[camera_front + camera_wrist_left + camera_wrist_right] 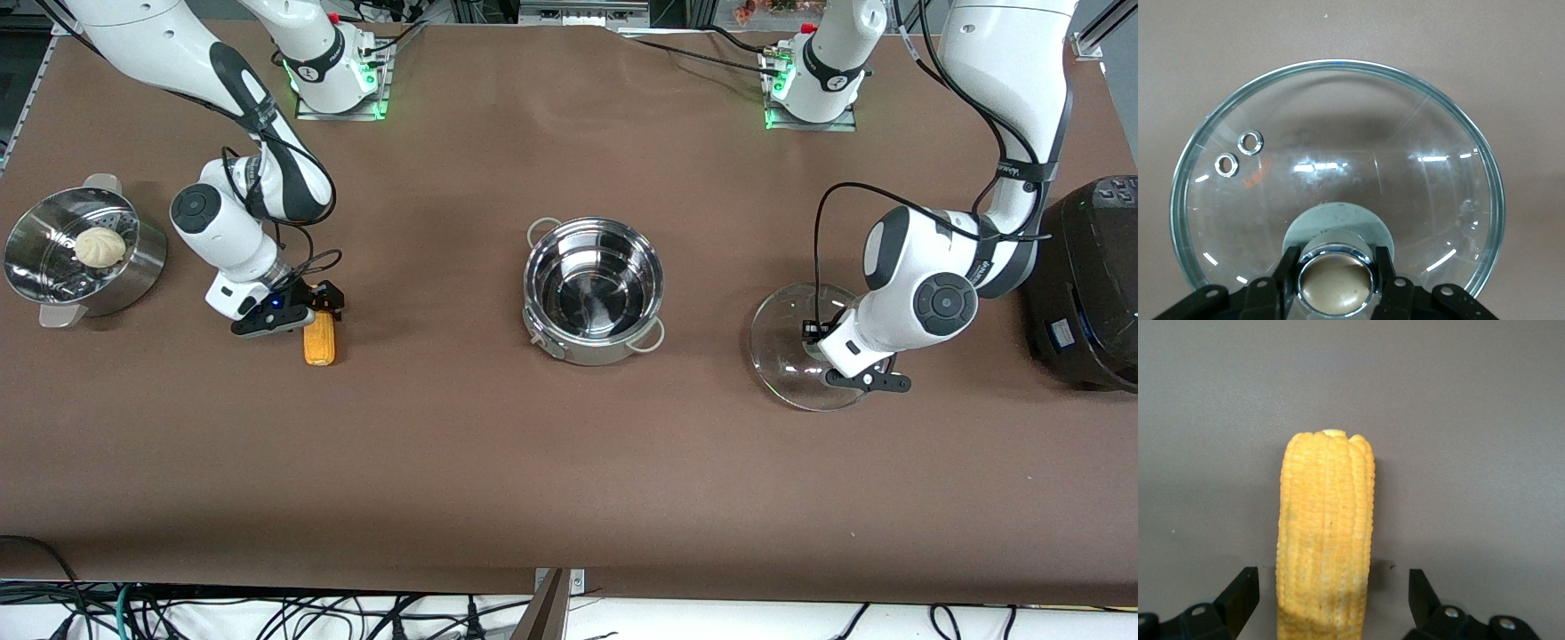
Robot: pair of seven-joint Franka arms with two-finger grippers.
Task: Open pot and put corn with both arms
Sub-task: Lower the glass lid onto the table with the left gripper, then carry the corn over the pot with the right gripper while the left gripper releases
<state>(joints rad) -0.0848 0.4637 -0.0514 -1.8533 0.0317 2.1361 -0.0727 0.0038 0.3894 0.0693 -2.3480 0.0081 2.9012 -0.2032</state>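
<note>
The right gripper (pixel 1328 597) stood wide open astride the corn (pixel 320 339), fingers (pixel 1238 597) clear of it, low at the right arm's end. The left gripper (pixel 1335 280) was clamped on the lid (pixel 794 347) knob (pixel 1336 285), lid on the table. The pot (pixel 594 289) sat open between them

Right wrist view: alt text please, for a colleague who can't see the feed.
A yellow corn cob lies lengthwise on the brown table, between the spread black fingers of the right end effector, which are not touching it.
</note>
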